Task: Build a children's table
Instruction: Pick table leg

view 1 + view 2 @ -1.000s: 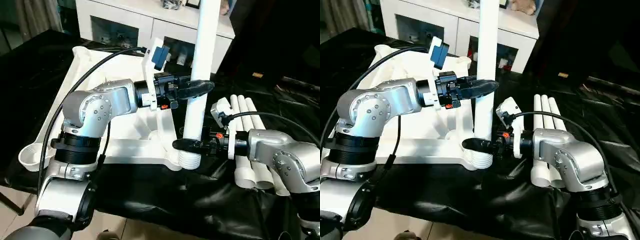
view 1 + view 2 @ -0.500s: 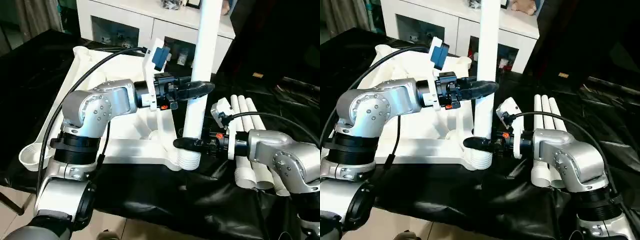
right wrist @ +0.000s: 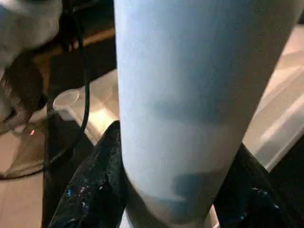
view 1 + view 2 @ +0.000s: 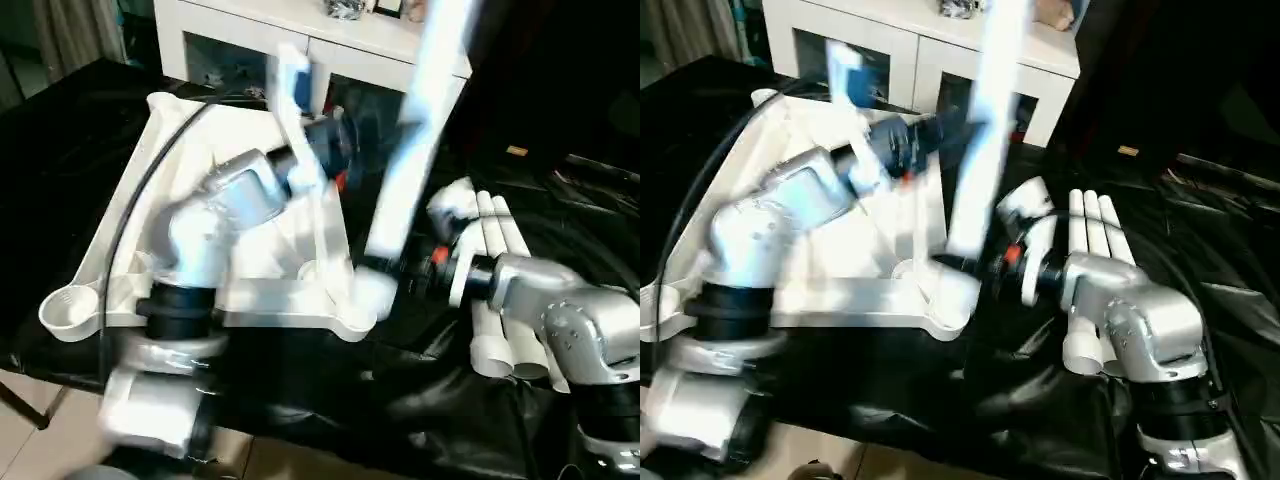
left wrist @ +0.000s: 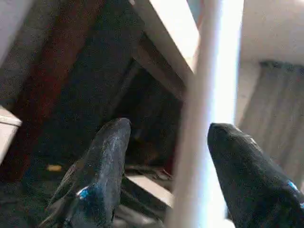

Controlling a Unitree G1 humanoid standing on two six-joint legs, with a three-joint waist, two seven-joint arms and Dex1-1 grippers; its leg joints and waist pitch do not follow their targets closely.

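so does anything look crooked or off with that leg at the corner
Yes. The leg leans to the right instead of standing straight up above the tabletop's near corner. The right gripper clamps its base; the left gripper's fingers stand apart around it.

The white plastic table top point(image 4: 230, 290) lies underside up on the black cloth, ribs showing, round sockets at its corners. 1 white leg point(image 4: 415, 150) is held tilted above the near corner socket point(image 4: 362, 300). 3 more legs point(image 4: 497, 290) lie side by side just beside it.
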